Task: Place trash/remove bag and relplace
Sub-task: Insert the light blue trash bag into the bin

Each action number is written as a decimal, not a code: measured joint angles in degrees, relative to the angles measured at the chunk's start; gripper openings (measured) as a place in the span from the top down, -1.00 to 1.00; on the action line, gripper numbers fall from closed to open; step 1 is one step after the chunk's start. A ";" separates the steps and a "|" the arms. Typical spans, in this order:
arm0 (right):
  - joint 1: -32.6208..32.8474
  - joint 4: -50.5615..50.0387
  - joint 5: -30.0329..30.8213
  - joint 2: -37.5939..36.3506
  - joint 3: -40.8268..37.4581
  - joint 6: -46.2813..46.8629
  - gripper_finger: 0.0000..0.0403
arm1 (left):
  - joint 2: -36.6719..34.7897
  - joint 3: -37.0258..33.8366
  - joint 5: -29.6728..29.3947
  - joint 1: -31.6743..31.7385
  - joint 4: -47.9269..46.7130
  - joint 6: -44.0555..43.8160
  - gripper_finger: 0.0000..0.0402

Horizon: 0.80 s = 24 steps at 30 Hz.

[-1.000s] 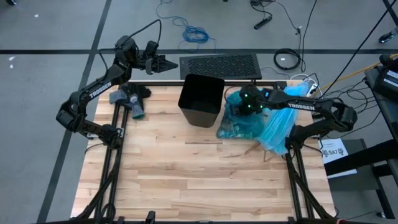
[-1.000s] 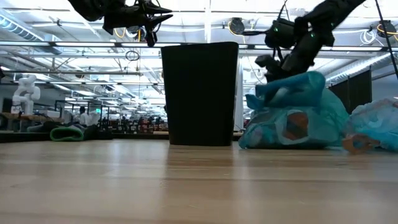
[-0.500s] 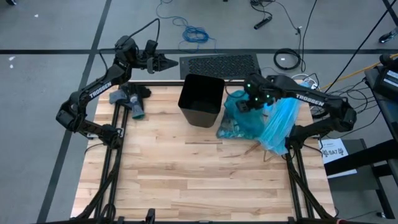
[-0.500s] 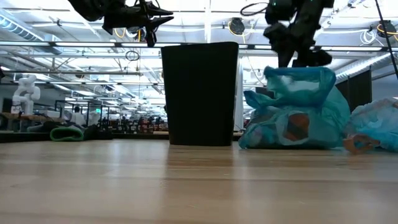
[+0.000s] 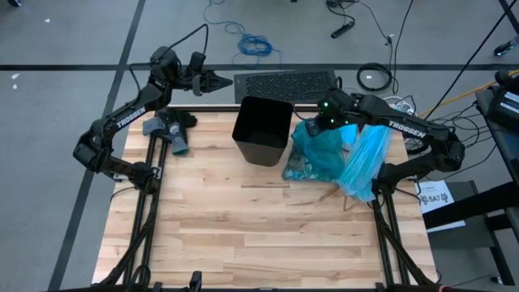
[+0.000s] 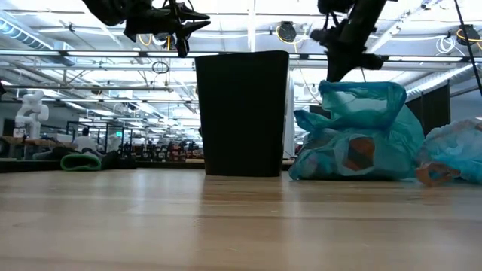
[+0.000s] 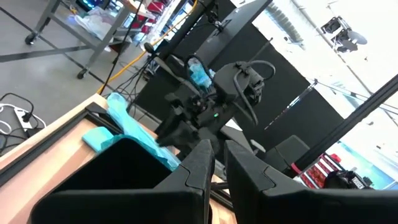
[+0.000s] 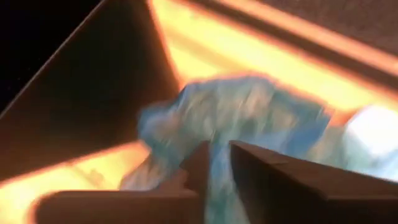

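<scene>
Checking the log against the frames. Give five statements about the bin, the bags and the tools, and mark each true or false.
1. The black bin stands upright. True.
2. The dark teal bag is inside the bin. False: it sits on the table, beside the bin.
3. The right tool is above the teal bag. True.
4. The left tool holds the teal bag. False: it is raised behind the bin, holding nothing.
5. The paler blue bag lies left of the bin. False: it lies right of the teal bag.
</scene>
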 joint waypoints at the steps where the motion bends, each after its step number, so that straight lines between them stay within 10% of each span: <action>1: 0.44 1.96 2.28 -0.01 -1.12 -0.28 0.86 | 0.00 0.00 0.00 0.00 -0.02 0.00 0.78; 14: 8.51 61.26 16.06 -2.89 -39.16 8.84 1.00 | -0.02 0.00 0.55 0.00 -3.76 0.00 0.78; 24: 3.30 76.17 4.78 6.55 -55.08 15.40 1.00 | -0.04 0.00 0.16 0.00 -4.66 1.53 0.78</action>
